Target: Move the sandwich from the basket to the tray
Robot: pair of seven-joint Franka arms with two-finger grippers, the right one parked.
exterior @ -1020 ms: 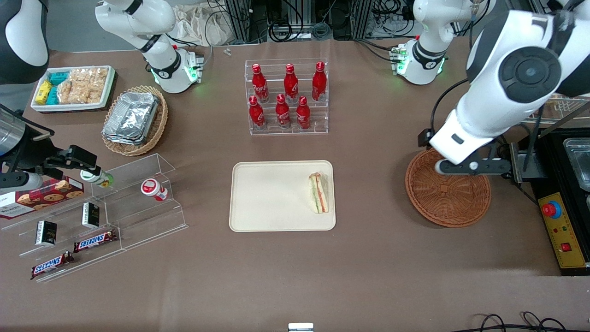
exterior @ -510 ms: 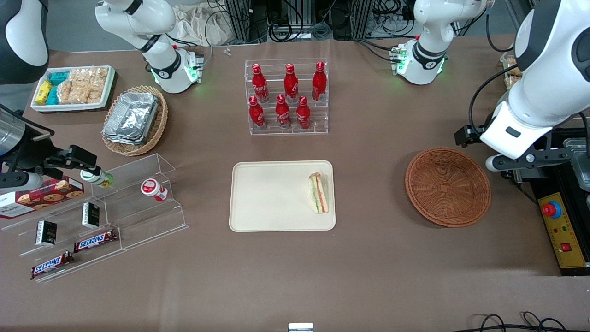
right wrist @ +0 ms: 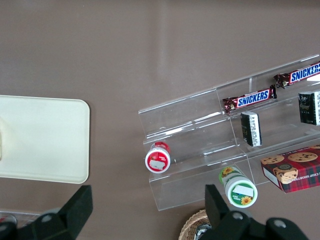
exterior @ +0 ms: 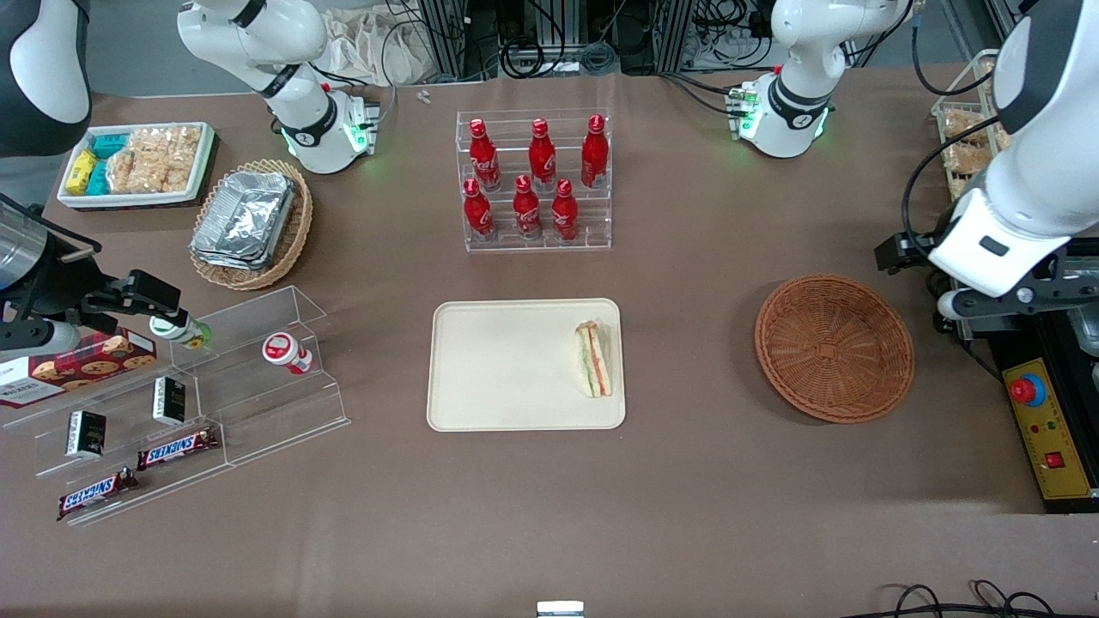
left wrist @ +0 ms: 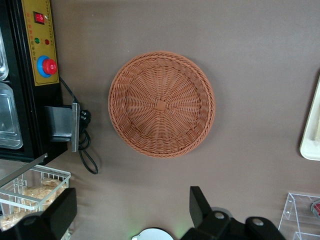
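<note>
The sandwich point(exterior: 594, 359), a white wedge with orange-red and green layers, lies on the cream tray point(exterior: 506, 365), at the tray's end nearest the basket. The round reddish-brown wicker basket point(exterior: 834, 348) is empty; it also shows in the left wrist view point(left wrist: 161, 104). My left gripper point(exterior: 1000, 299) hangs high, beside the basket toward the working arm's end of the table, over the black control box's edge. In the left wrist view the gripper point(left wrist: 130, 212) is open and holds nothing. A strip of the tray's rim shows there too point(left wrist: 312, 135).
A black control box with a red button point(exterior: 1039, 421) stands at the working arm's end, with a wire basket of snacks point(exterior: 966, 142). A rack of red bottles point(exterior: 537, 180) stands farther from the camera than the tray. An acrylic shelf point(exterior: 189, 403) lies toward the parked arm's end.
My left gripper has moved from above the basket's rim out toward the working arm's end, uncovering the whole basket. The sandwich has stayed on the tray.
</note>
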